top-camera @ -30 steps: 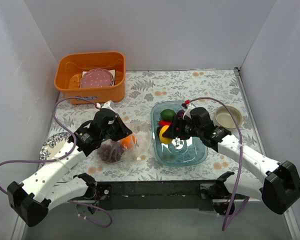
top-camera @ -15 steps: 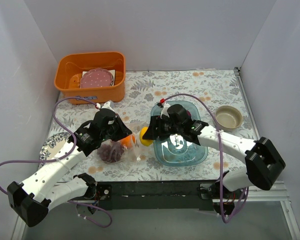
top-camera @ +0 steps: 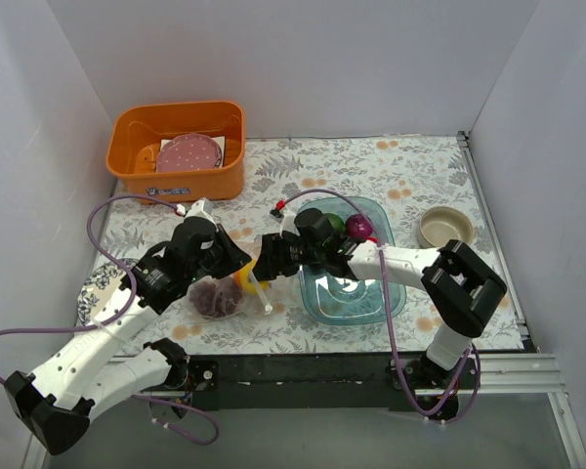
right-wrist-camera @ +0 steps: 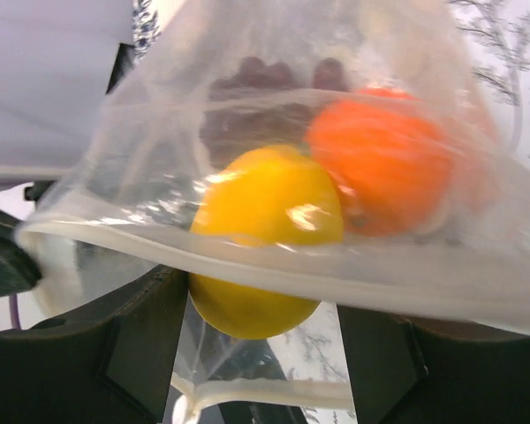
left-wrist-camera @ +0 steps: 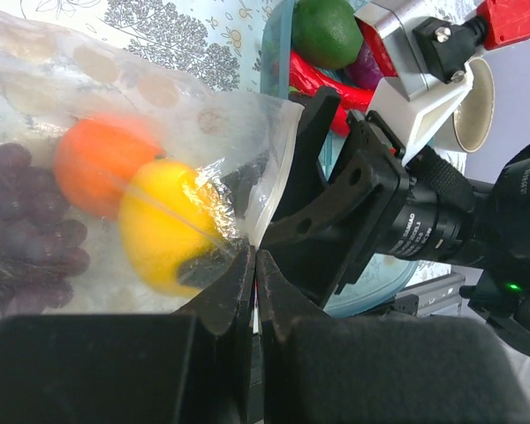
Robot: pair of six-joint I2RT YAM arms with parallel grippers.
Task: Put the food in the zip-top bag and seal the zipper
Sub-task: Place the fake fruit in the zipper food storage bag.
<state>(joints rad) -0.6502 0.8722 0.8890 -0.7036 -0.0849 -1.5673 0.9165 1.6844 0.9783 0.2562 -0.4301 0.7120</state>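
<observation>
The clear zip-top bag (left-wrist-camera: 88, 97) lies left of the blue tray, with the grape bunch (left-wrist-camera: 18, 221) and the orange (left-wrist-camera: 93, 163) inside. My left gripper (left-wrist-camera: 253, 256) is shut on the bag's mouth edge and holds it up; it also shows in the top view (top-camera: 240, 262). My right gripper (right-wrist-camera: 265, 353) reaches into the mouth under the zipper strip (right-wrist-camera: 291, 269), its fingers (right-wrist-camera: 132, 344) on either side of the yellow lemon (right-wrist-camera: 265, 238). In the top view the right gripper (top-camera: 258, 271) meets the left at the bag. The green fruit (left-wrist-camera: 327, 31), red chili (left-wrist-camera: 322, 84) and a purple piece (top-camera: 359, 227) stay in the tray.
The translucent blue tray (top-camera: 391, 303) sits right of the bag, under my right arm. An orange basket (top-camera: 181, 181) with the pink dotted plate (top-camera: 188, 154) stands at the back left. A beige bowl (top-camera: 444, 227) is at the right and a patterned plate (top-camera: 93, 293) at the left edge.
My right gripper has carried the lemon left from the tray into the bag's mouth. My left gripper has kept its hold on the bag's edge.
</observation>
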